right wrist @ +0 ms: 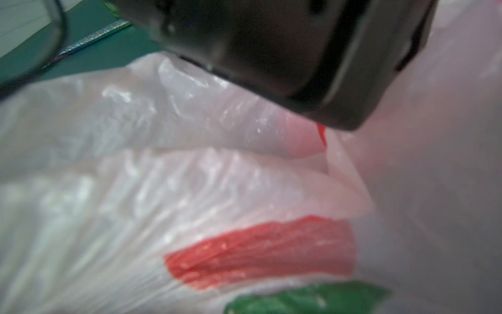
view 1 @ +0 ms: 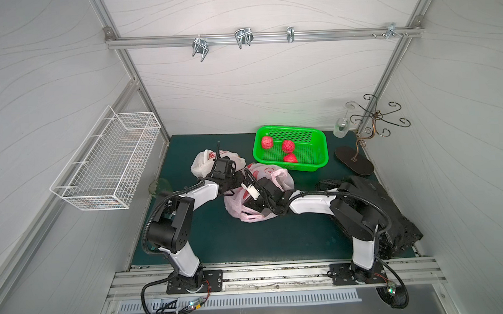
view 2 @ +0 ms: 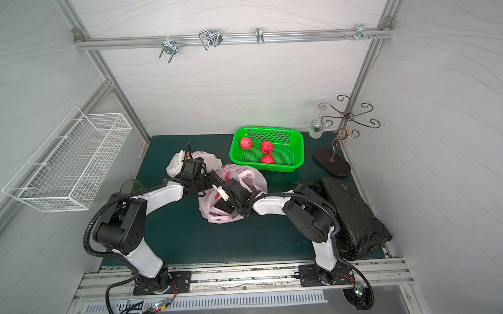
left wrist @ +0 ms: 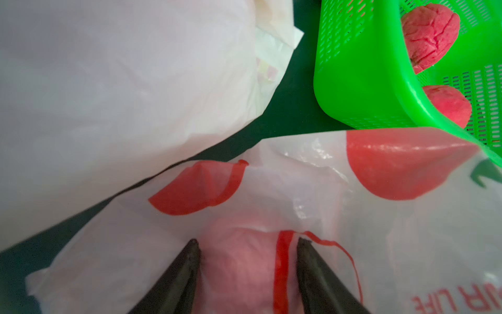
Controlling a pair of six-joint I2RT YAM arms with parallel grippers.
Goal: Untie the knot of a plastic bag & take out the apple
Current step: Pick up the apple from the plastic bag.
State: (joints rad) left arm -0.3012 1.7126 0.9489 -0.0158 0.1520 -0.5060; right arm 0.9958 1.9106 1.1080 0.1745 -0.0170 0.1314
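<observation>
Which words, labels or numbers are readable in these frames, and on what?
"LIFE": red print on the plastic bag, upside down in the left wrist view; the letters before it are cut off by the frame edge.
Prints on that bag and the white bag in both top views: too small to read.
No other readable text.

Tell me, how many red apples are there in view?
3, all in the green basket: far-left apple, middle apple, front apple. A pinkish lump shows through the printed bag at the left gripper, maybe another apple, hidden.
</observation>
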